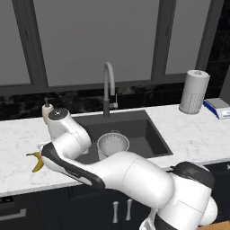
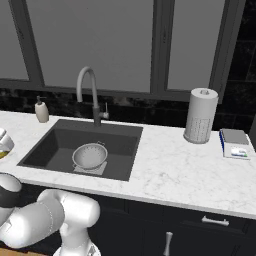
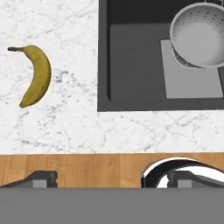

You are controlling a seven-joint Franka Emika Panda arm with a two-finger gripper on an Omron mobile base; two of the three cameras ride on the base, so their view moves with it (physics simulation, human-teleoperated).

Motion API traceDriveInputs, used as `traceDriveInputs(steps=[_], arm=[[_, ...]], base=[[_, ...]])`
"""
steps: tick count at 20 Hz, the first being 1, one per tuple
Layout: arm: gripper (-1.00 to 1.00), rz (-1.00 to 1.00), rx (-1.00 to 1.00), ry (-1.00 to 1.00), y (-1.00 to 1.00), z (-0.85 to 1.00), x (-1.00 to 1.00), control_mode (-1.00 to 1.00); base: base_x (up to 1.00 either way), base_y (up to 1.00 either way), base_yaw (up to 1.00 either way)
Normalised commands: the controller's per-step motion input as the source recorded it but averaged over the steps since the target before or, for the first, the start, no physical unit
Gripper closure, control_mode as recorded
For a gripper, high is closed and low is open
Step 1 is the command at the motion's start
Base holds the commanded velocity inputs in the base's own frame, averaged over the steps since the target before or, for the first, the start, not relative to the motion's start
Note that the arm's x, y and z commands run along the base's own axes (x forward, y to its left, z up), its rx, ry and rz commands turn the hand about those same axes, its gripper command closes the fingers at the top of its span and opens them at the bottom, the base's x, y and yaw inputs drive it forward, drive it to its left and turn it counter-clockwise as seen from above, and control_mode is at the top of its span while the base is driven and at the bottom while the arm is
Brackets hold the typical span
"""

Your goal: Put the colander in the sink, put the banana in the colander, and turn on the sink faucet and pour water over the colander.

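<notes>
1. The claw [image 3: 111, 177] hangs above the front edge of the counter [image 3: 65, 127], looking straight down. Its two dark fingertips [image 3: 41, 178] stand wide apart at the bottom of the hand view, with nothing between them.
2. The banana [image 3: 36, 76] lies on the white marbled counter, ahead of the claw and off to the left in the hand view. It is well apart from the fingertips and not touched. Its dark stem points away from the claw, and its curve bows toward the sink.
3. The sink [image 3: 131, 65] is ahead of the claw and to the right of the banana in the hand view, a dark basin sunk into the counter.
4. The colander [image 3: 199, 37] stands upright inside the sink, at the far right of the hand view, on the lighter grey patch at the bottom. It holds nothing.
5. In the left base view the banana [image 1: 37, 161] lies on the counter left of the sink, just beside the arm.
6. The faucet [image 2: 90, 95] rises behind the sink, its spout arching over the basin.
</notes>
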Motion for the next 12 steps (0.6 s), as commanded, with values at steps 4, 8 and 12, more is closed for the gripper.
traceDriveInputs(steps=[4,8,12], arm=[[-1.00,-0.07,0.00,0.00,0.59,-0.13,0.37,-1.00],[-1.00,-0.09,0.00,0.00,0.56,-0.16,0.42,-1.00],[-1.00,-0.11,0.00,0.05,0.57,-0.22,0.42,-1.00]], base=[[0.00,0.00,0.00],[0.00,0.00,0.00],[0.00,0.00,0.00]])
